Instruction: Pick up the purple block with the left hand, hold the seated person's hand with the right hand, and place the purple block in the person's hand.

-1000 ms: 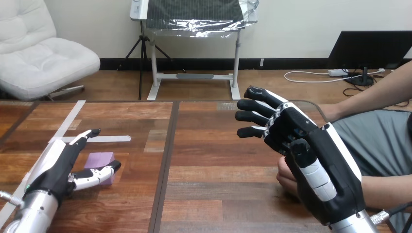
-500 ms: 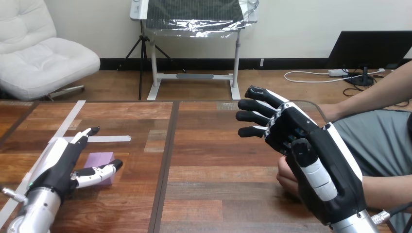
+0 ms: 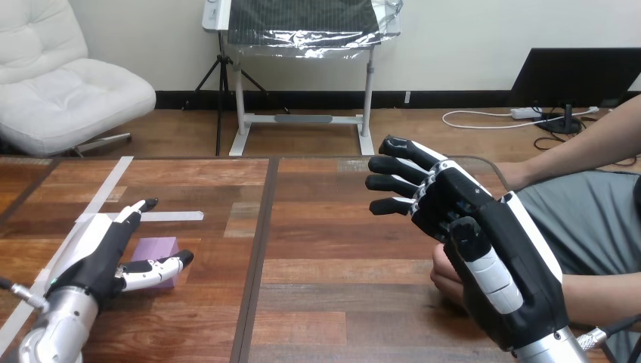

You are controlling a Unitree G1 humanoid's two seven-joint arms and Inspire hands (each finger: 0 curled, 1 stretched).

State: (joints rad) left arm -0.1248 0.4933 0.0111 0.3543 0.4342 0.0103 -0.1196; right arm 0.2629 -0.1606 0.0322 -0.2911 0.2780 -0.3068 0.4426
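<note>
At the near right, the right hand [image 3: 484, 249] hangs over the person's hand [image 3: 444, 278], fingers straight and spread, holding nothing. Near left, the left hand [image 3: 102, 253] is spread too, thumb across the purple block [image 3: 155, 247], which lies flat on the table [image 3: 325, 227], longer side running left to right.

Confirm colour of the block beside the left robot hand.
The block is purple; head view shows it best.

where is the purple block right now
In the head view, the flat purple block lies on the wooden table's left side, beside the open left hand, whose thumb crosses its near edge, just short of a pale tape strip.
</note>
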